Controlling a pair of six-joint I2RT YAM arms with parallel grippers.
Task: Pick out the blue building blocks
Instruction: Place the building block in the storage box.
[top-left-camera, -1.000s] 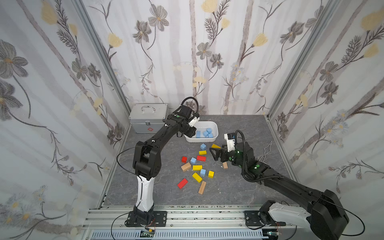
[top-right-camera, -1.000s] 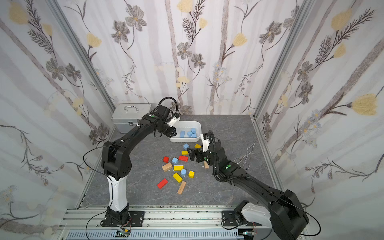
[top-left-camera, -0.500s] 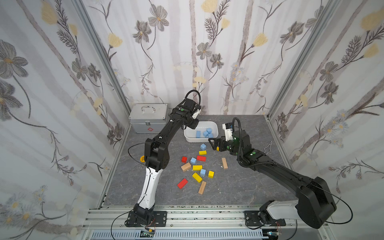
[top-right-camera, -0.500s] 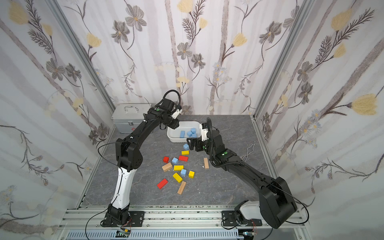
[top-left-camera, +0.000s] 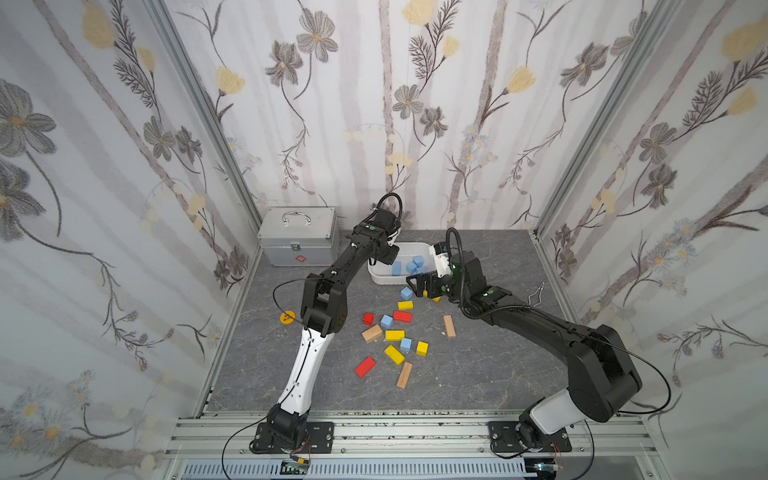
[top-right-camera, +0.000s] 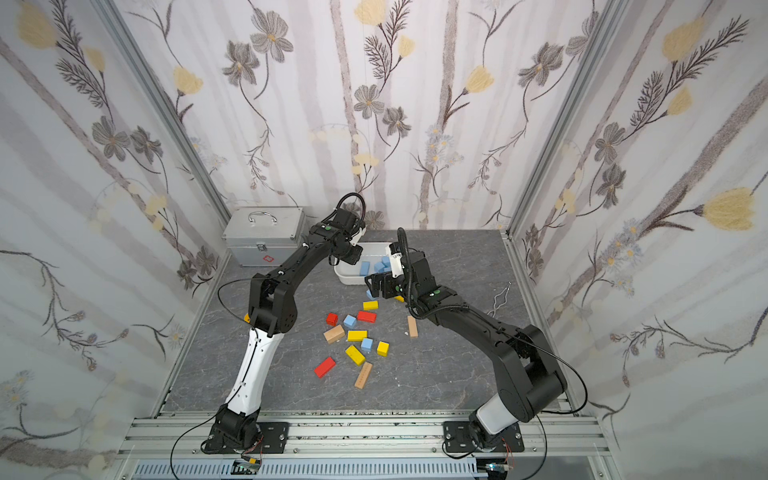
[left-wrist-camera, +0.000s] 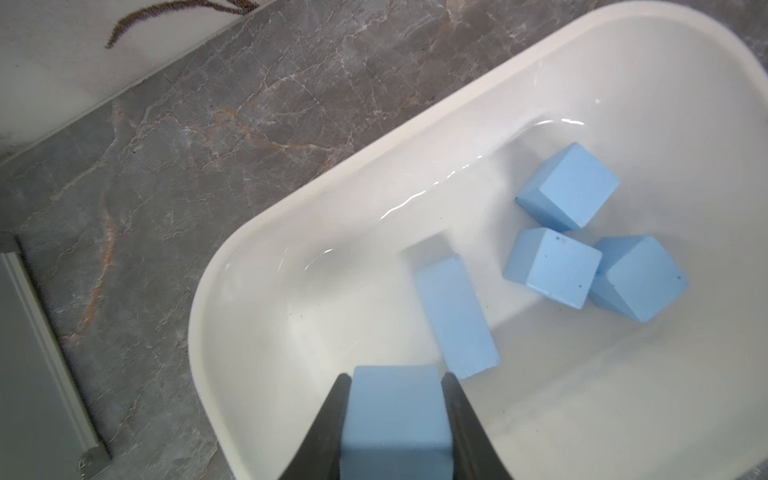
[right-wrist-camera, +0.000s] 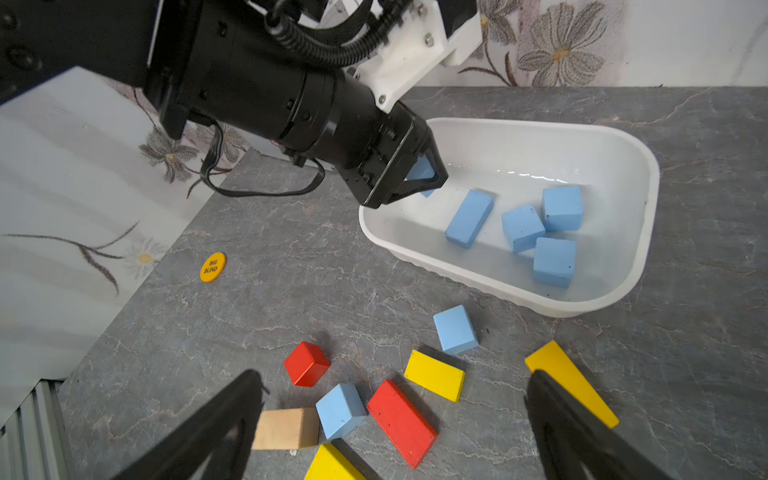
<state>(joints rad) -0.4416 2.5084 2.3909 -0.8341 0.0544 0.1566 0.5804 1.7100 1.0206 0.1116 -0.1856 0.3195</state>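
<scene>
Blue held cube (left-wrist-camera: 395, 419) is clamped in the left gripper (left-wrist-camera: 397, 376), over the white tub (left-wrist-camera: 232, 257). Inside it lie 3 tub cubes (left-wrist-camera: 552, 266) and 1 blue bar (left-wrist-camera: 455, 316). Right gripper (right-wrist-camera: 395, 376) is spread wide and empty, above the table (top-left-camera: 478, 374), near 3 loose blue cubes (top-left-camera: 386, 321).

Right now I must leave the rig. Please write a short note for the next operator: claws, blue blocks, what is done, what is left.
Left claw: shut on a blue cube, over the bin.
Right claw: open, empty, above the table.
Done: four blue blocks lie in the bin, a bar and three cubes.
Left: drop the held cube, then fetch three loose blue cubes. Leave the other colours.
</scene>
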